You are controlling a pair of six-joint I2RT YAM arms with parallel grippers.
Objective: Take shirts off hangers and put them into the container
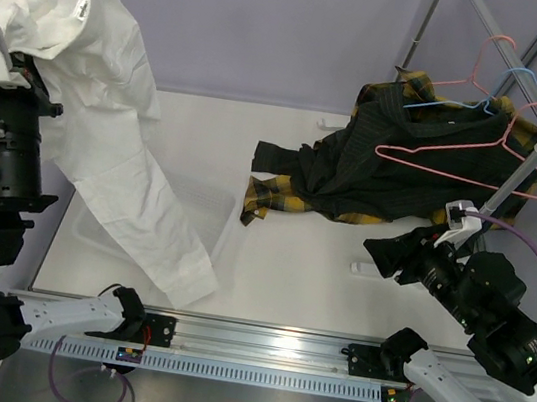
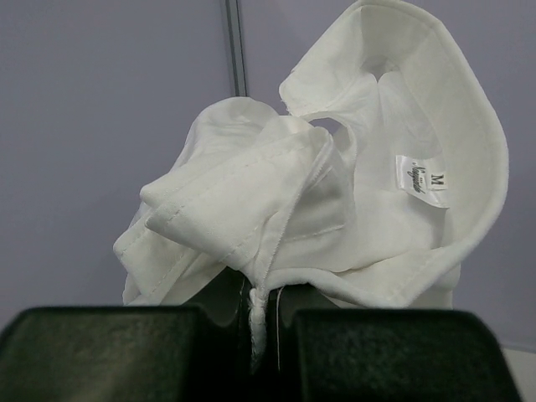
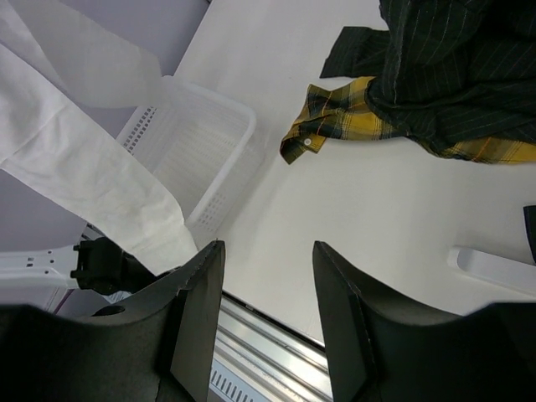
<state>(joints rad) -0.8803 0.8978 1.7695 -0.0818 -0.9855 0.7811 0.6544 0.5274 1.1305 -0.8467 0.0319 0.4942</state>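
Observation:
My left gripper (image 2: 260, 306) is shut on a fold of the white shirt (image 2: 335, 193), whose collar and size label face the left wrist camera. From above, the white shirt (image 1: 106, 136) hangs from the raised left gripper (image 1: 25, 74), one sleeve trailing down over the translucent container (image 1: 203, 201). The black pinstriped shirt (image 1: 394, 169) and the plaid shirt (image 1: 270, 193) lie heaped at the back right, under the pink hangers (image 1: 477, 156) and the blue hanger (image 1: 485, 104). My right gripper (image 1: 381, 258) is open and empty, hovering near the heap.
A white pole with a round knob (image 1: 532, 165) rises beside the hangers. The right wrist view shows the container (image 3: 197, 142), the white sleeve (image 3: 84, 167), the plaid cuff (image 3: 335, 117), the black shirt (image 3: 461, 67) and the right gripper (image 3: 268, 251) above the rail (image 1: 257, 346).

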